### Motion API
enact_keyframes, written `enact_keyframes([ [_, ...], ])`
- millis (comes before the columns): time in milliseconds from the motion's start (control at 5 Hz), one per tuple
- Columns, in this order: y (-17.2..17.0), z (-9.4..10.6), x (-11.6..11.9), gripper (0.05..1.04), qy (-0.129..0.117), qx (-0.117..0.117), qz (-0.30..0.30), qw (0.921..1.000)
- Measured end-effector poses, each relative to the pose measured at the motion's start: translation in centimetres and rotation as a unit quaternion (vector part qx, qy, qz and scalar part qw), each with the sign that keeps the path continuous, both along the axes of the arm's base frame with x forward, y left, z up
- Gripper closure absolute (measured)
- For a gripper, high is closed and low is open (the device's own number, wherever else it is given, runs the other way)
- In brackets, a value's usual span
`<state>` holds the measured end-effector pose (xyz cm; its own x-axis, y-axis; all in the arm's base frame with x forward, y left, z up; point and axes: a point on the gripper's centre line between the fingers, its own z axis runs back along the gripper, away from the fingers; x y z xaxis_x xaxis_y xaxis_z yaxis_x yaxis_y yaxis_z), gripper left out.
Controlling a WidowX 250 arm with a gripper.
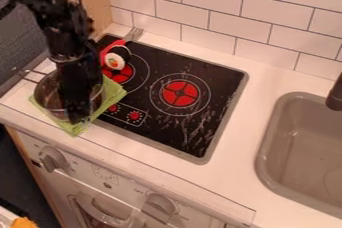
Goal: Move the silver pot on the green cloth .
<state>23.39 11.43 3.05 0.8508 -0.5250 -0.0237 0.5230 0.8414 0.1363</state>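
silver pot (47,92) sat on the green cloth (115,92) at the cooktop's (224,79) left edge, black gripper (79,116) hung down into it, its opening and any hold impossible to tell

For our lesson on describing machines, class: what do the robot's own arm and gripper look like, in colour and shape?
The glossy black jointed robot arm has bulky, knobbly segments, with pale glints and what looks like a thin greyish ring around its lower part. It ends in a dark, narrow black gripper.
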Motion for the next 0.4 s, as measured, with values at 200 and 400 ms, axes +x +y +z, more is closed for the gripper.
enact_keyframes([
  [200, -1.4, 2.8, 0.2, 0.205, -0.039, -0.027, 0.045, 0.9979],
  [400, -3.1, 3.5, 0.1, 0.073, -0.036, -0.044, 0.067, 0.9961],
])
